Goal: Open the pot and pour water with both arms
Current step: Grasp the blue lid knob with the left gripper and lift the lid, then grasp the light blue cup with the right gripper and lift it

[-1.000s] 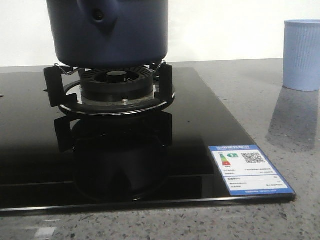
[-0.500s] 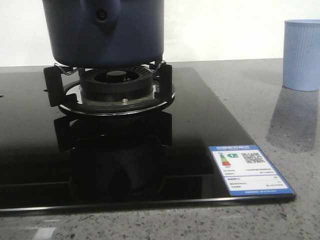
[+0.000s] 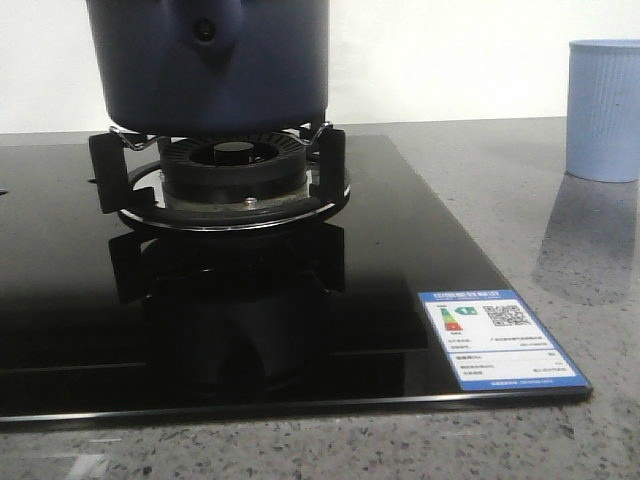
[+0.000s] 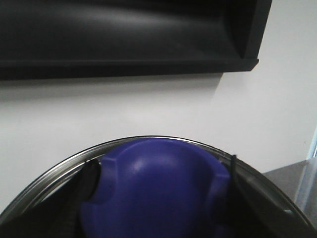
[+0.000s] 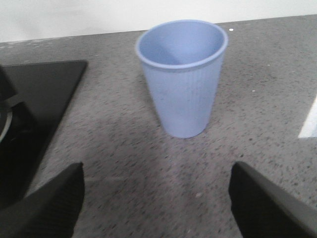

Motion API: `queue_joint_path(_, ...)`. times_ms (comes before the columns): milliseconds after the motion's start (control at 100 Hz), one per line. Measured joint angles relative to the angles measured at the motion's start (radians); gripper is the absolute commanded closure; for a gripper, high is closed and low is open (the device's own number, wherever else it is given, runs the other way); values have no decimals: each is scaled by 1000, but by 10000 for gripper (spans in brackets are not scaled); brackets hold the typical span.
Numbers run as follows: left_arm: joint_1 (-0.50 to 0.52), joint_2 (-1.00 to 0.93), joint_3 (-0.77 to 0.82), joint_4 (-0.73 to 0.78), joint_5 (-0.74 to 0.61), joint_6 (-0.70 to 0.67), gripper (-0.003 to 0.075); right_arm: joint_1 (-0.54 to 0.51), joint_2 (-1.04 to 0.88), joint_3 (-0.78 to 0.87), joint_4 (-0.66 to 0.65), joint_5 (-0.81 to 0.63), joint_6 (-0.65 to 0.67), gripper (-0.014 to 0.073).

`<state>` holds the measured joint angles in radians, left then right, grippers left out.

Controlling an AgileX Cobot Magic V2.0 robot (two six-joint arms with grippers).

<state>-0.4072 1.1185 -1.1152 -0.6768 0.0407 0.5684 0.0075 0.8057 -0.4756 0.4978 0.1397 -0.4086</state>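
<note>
The dark navy pot (image 3: pixel 210 60) stands on the burner grate (image 3: pixel 118 170), its top cut off by the front view's upper edge. In the left wrist view a blue lid knob (image 4: pixel 158 193) rises from a lid with a shiny metal rim (image 4: pixel 59 171). My left gripper (image 4: pixel 161 168) is shut on that knob, a dark finger pressed against each side. My right gripper (image 5: pixel 157 171) is open wide, low over the grey counter, with nothing between its fingers. Neither gripper shows in the front view.
A light blue ribbed cup (image 5: pixel 182 79) stands upright and empty on the counter just ahead of my right gripper, at the far right (image 3: pixel 604 110) in the front view. The black glass hob (image 3: pixel 400 250) carries a blue label (image 3: pixel 500 340). A black hood (image 4: pixel 124 34) hangs above.
The pot shifted slightly to the left on the grate between one second and half a second ago. It has stayed still since.
</note>
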Motion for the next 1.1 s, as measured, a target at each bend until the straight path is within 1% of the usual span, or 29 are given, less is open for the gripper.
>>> queue_joint_path(140,25,-33,0,0,20,0,424,5,122,0,0,-118,0,48)
queue_joint_path(460,38,-39,0,2,49,0,424,78,387,-58,2,-344,0,44)
queue_joint_path(610,38,-39,0,2,49,0,424,78,478,-94,2,-378,0,11)
queue_joint_path(780,38,-39,0,2,49,0,423,78,539,-131,2,-394,0,11)
queue_joint_path(980,38,-39,0,2,49,0,359,78,595,-144,-3,-502,0,12)
queue_joint_path(1100,38,-39,0,2,49,0,358,78,642,-165,-9,-523,0,12)
